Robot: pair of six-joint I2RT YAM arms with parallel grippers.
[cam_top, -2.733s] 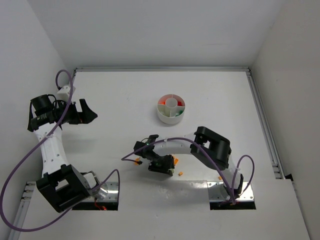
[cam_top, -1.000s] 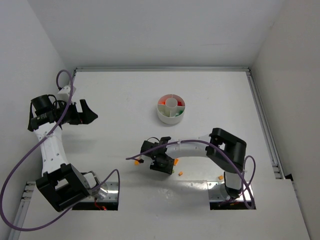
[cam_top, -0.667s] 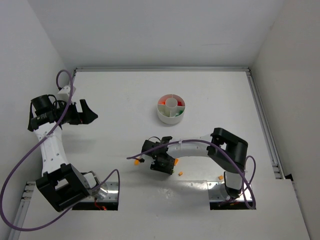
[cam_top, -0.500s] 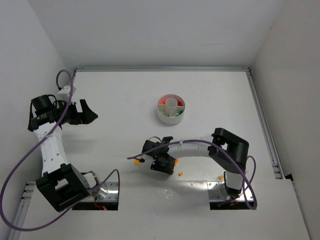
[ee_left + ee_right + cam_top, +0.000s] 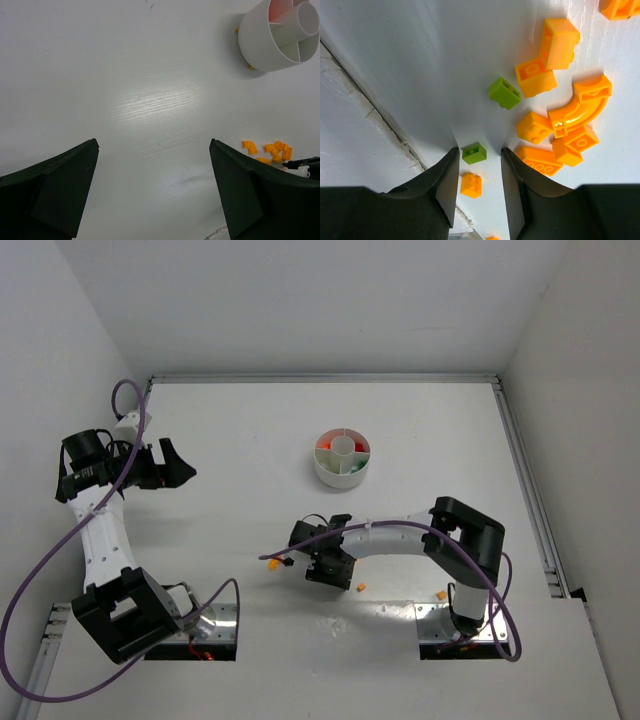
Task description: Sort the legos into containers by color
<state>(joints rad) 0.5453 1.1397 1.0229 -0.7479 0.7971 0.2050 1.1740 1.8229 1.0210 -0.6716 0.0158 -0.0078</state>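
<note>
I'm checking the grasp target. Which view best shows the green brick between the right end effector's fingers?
Right wrist: the green brick lies sharp between the fingers. Top external hides it beneath the right end effector; left wrist shows orange bricks, not it.

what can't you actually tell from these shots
- Top view: the lego pile is hidden under the right gripper.
- Left wrist view: the dish is cut off by the top-right corner, and some compartments are partly out of frame.
- Top view: the dish contents are too small to count.
</note>
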